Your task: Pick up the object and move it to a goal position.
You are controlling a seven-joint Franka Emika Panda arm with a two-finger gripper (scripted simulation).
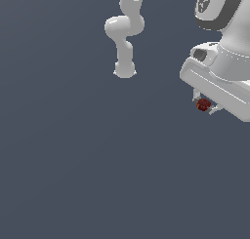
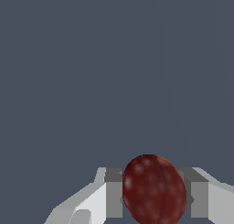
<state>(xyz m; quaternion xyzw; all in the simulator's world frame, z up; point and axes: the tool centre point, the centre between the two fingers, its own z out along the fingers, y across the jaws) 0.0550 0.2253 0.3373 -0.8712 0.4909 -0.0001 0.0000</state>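
tool (image 1: 205, 105) clamped on dark red ball (image 2: 154, 189) | near exterior view's right edge | open grey ground (image 1: 97, 160) around

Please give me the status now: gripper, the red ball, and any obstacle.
Gripper shut on the red ball, jaws on both its sides. Ball off the ground, near the exterior view's right edge. No obstacle seen.

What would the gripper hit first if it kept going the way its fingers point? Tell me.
Nothing shows ahead. The gripper, shut on the dark red ball, faces only plain grey ground; its distance is unclear.
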